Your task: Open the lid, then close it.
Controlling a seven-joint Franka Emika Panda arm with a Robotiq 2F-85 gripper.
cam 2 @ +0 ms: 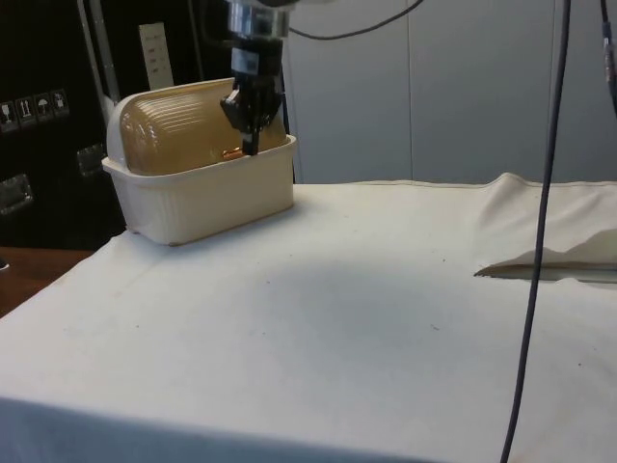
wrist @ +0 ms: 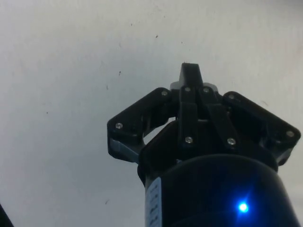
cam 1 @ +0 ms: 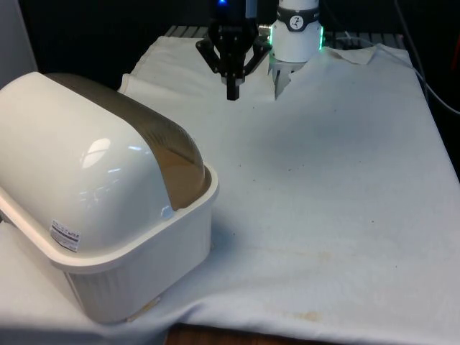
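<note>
A cream bread box (cam 1: pixel 136 251) with a white back shell and a brown see-through roll lid (cam 1: pixel 162 144) stands at the front view's left. In the side view the bread box (cam 2: pixel 207 188) sits at the far left with its ribbed brown lid (cam 2: pixel 178 130) rolled down shut. My black gripper (cam 1: pixel 233 92) hangs over the white cloth at the table's far end, well away from the box. The gripper (cam 2: pixel 250 147) points straight down, and its fingertips (wrist: pixel 190 71) are pressed together, shut on nothing.
The white cloth (cam 1: pixel 323 187) covers the whole table, with folds at its far right corner (cam 2: pixel 549 256). A dark cable (cam 2: pixel 540 222) hangs down in the side view's right. The table's wooden edge (cam 1: pixel 215 336) shows at the near side.
</note>
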